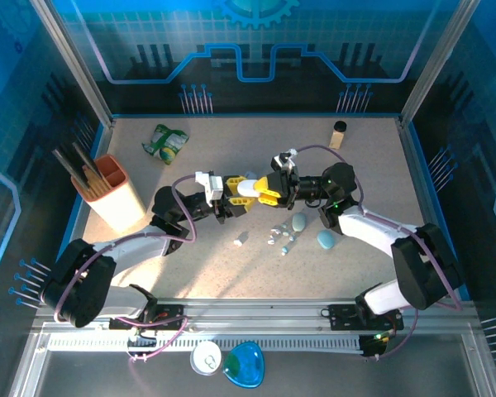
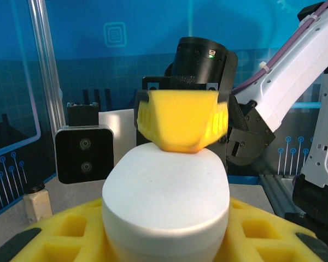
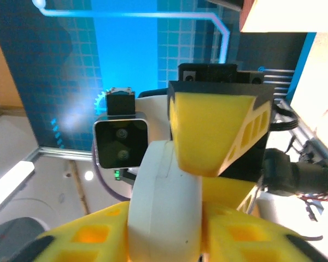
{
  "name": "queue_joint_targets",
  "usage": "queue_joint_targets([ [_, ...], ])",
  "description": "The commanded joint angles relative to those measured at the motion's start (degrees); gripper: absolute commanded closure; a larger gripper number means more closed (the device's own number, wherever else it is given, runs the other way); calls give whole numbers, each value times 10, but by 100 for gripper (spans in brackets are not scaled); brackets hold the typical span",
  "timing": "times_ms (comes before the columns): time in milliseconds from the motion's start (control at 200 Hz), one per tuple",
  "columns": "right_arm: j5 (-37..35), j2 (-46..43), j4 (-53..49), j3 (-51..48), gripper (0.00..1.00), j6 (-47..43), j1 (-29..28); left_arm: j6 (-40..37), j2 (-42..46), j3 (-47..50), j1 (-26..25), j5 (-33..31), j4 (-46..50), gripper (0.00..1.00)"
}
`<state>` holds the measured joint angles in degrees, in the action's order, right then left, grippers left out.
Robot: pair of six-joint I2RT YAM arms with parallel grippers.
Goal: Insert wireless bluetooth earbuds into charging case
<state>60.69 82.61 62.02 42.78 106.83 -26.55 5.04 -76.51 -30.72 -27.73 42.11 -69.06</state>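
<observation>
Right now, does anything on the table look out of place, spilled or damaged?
The earbuds lie scattered loose near the middle of the table, as if tipped out. A crumpled green packet lies toward the far left. No damage that I can see.

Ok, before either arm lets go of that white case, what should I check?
1. Lift: white case off the table, between both grippers: ok.
2. Hold: left gripper has fingers on both sides of it: ok.
3. Hold: right gripper clamped on it: cannot tell.
4. Lid open for loading: not ok, it looks closed.
5. Supply: earbuds loose on the table by the teal cases: ok.
</observation>
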Motion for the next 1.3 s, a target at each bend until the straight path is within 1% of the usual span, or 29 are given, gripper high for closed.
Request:
queue_joint_targets([
  [0, 6, -19, -74, 1, 51, -58, 9, -3, 8, -16, -4, 23, 9, 65],
  [115, 5, -40, -150, 10, 39, -118, 34, -6, 16, -10, -5, 23, 19, 65],
  [255, 9, -63, -257, 33, 30, -225, 68, -8, 31, -7, -5, 21, 55, 64],
  [390, 2, -90, -442, 73, 28, -408, 105, -23, 51, -9, -4, 17, 124, 63],
  [405, 0, -92, -459, 91, 28, -428, 110, -24, 53, -9, -4, 14, 128, 63],
  [495, -22, -107, -598, 132, 25, -587, 120, -19, 61, -6, -4, 10, 137, 63],
  [580, -58, -117, -724, 179, 21, -749, 117, -7, 63, -6, -4, 8, 135, 64],
  [635, -82, -122, -781, 205, 18, -838, 114, 2, 63, -7, -4, 10, 138, 65],
  [715, -105, -130, -829, 236, 12, -943, 102, 13, 63, -9, -4, 19, 141, 65],
  [785, -126, -139, -862, 256, 6, -1042, 76, 19, 64, -9, -5, 22, 139, 65],
  [855, -144, -144, -894, 270, 3, -1133, 44, 21, 65, -9, -5, 22, 138, 65],
  [905, -142, -141, -919, 279, 2, -1193, 22, 20, 65, -9, -5, 23, 140, 66],
  [1010, -168, -127, -939, 295, 1, -1254, -10, 16, 64, -11, -4, 26, 142, 66],
  [1156, -234, -90, -973, 330, 1, -1298, -41, 16, 62, -12, -5, 31, 141, 66],
  [1226, -255, -74, -993, 342, 0, -1325, -55, 15, 61, -12, -5, 33, 139, 66],
  [1296, -274, -62, -990, 346, 0, -1331, -64, 14, 58, -15, -6, 37, 138, 66],
])
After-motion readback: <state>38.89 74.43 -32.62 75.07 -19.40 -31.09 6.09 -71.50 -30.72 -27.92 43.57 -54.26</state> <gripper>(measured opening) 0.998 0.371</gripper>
